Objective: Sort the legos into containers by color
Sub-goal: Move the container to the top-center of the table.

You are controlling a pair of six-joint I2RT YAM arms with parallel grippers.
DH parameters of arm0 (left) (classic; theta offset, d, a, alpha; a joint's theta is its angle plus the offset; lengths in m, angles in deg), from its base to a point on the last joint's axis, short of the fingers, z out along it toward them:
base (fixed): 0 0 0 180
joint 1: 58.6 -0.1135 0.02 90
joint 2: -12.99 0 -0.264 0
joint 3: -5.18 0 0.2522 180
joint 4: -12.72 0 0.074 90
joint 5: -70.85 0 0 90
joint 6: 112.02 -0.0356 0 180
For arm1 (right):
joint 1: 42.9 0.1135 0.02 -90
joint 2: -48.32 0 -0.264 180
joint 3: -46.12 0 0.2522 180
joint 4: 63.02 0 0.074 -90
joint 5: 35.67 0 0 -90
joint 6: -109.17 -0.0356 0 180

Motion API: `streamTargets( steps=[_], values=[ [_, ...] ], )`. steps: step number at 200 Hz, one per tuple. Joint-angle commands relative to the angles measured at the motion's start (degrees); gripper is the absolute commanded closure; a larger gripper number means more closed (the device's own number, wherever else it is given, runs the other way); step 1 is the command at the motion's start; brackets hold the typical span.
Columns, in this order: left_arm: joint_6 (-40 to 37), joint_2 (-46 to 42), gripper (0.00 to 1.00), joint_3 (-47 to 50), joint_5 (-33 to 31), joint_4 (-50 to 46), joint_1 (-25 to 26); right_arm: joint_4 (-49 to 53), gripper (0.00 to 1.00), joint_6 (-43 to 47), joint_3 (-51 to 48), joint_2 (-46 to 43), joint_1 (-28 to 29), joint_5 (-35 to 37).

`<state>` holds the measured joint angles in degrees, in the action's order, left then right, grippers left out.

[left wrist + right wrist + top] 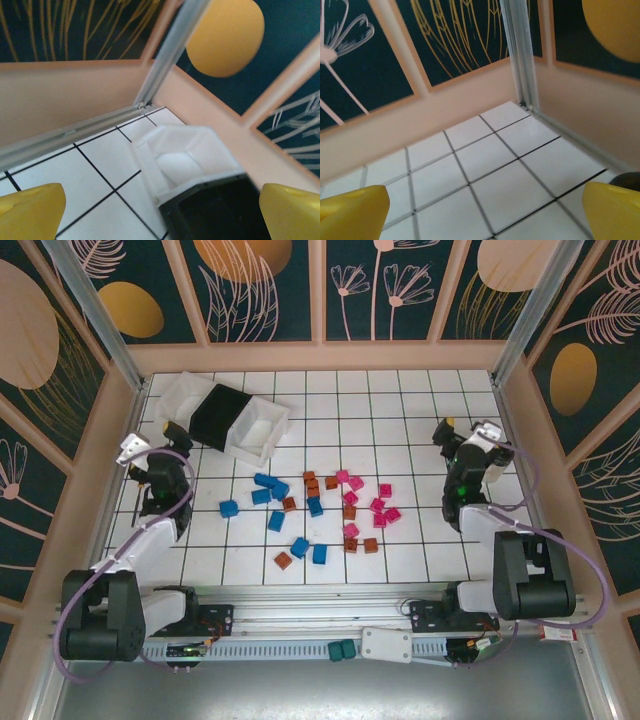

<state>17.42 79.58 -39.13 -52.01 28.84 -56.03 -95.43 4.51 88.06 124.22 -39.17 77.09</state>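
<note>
Both your arms sit out to the sides, and neither one grips anything. Your left gripper (163, 429) hangs near the tabletop's (420, 405) left edge with its yellow fingers spread wide apart. It is just beside the three containers, which are lined up on a diagonal by the far left corner. A white container (180, 395) sits nearest that corner, the black container (214, 416) touches it in the middle, and a second white container (258, 430) rests against the black one's other side. Your right gripper (447, 430) hangs near the right edge, its fingers likewise spread wide over bare tiles. The legos lie loose around the middle of the tabletop, apart from the containers. The blue legos (266, 490) are toward the left, the orange-brown legos (312, 484) are scattered through the centre, and the magenta legos (378, 506) are toward the right.
</note>
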Motion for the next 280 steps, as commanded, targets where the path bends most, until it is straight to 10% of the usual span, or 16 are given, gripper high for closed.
streamTargets(
  steps=[1, 18, 80, 220, 280],
  values=[
    [10.92, -1.99, 0.01, -2.85, 1.79, -10.79, -0.11, 14.31, 0.01, -22.59, 3.01, -0.65, -1.9, -2.56],
    [10.29, -2.86, 0.01, 0.05, 8.16, -4.13, -0.14, 3.21, 0.01, -23.19, -0.04, 1.48, -4.24, -19.59],
    [-5.37, 14.29, 0.15, -19.56, 31.24, -18.88, 0.22, 15.9, 0.01, -18.37, 11.67, 11.38, 3.87, -28.83],
    [-24.7, 49.4, 0.17, -51.32, 20.98, -36.84, 7.66, 23.55, 0.01, -14.64, 15.01, 14.87, 5.03, -34.99],
    [-24.7, 56.0, 0.41, -57.49, 20.34, -41.81, 8.28, 24.51, 0.01, -14.77, 14.11, 12.75, 4.18, -34.68]
  ],
)
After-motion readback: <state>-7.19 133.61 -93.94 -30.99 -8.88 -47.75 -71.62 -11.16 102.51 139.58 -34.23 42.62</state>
